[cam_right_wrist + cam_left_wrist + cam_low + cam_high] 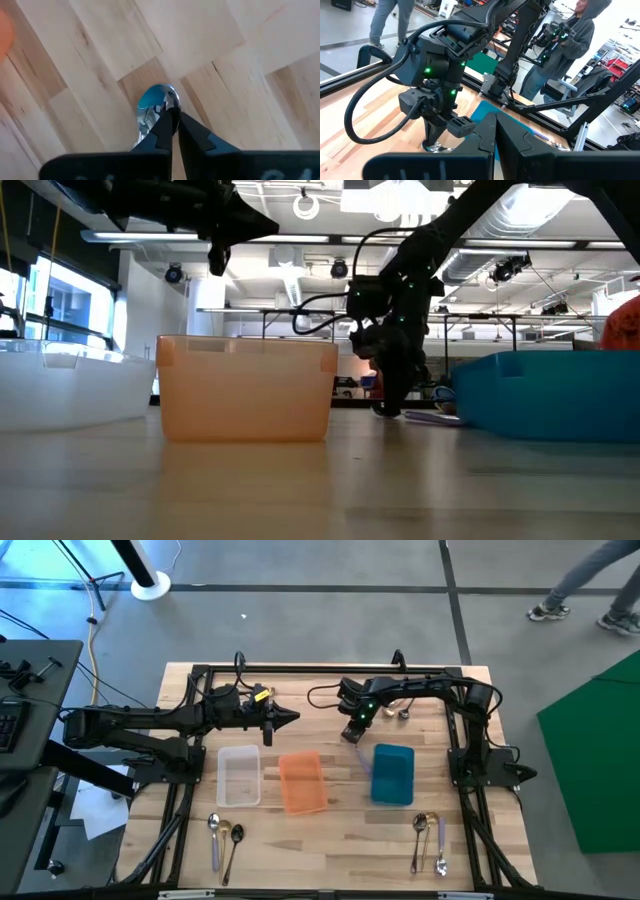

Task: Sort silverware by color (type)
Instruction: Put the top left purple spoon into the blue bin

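Observation:
A silver spoon with a lilac handle (362,758) lies on the table between the orange tray (302,781) and the blue tray (393,773). Its shiny bowl (156,106) shows in the right wrist view. My right gripper (352,734) points down at that bowl and is shut on it. My left gripper (291,718) hovers shut above the table's far middle, left of the right gripper, holding nothing. In the left wrist view its shut fingers (492,136) point at the right gripper (438,136). The lilac handle (436,417) shows in the low view beside the blue tray. My right gripper holds the spoon at its bowl end (167,102), pinched between the two fingertips (166,125). The fingers come from above, pointing down. The spoon lies flat on the table, its handle running back under the fingers, which hide the neck.
A clear tray (240,776) stands left of the orange one. Two spoons (222,842) lie near the near-left edge, several more (430,840) near the near-right edge, and two (396,712) at the far side by the right arm. A person (560,55) stands beyond the table.

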`<action>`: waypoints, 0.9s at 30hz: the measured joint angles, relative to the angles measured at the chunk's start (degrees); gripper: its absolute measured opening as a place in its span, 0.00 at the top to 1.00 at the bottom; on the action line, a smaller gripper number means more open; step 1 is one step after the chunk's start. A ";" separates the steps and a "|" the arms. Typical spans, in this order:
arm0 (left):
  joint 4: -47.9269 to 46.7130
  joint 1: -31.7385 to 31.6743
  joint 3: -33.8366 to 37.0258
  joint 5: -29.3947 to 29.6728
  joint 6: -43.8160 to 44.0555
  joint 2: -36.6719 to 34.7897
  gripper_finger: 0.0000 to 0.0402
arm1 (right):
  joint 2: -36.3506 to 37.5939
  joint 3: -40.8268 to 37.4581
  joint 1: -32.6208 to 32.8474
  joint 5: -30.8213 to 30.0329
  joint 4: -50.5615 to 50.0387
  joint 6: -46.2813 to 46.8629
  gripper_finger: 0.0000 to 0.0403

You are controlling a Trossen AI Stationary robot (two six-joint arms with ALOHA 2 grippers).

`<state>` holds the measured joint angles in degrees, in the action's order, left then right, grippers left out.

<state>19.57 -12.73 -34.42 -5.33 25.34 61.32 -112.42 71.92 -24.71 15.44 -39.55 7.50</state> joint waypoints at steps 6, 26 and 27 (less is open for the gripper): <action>0.00 0.00 0.00 0.00 0.00 0.00 1.00 | 0.19 -0.03 -0.02 0.27 0.45 1.37 0.99; -0.83 -0.03 -0.01 -1.52 -1.71 -1.23 1.00 | 0.28 9.23 -0.04 4.55 -0.62 2.95 1.00; -0.96 -0.15 -0.01 -1.56 -1.90 -1.66 1.00 | 0.37 9.91 -0.04 4.55 -0.66 2.95 1.00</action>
<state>18.61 -12.88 -34.44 -6.90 23.44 59.66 -112.05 81.83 -24.75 19.99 -40.21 10.45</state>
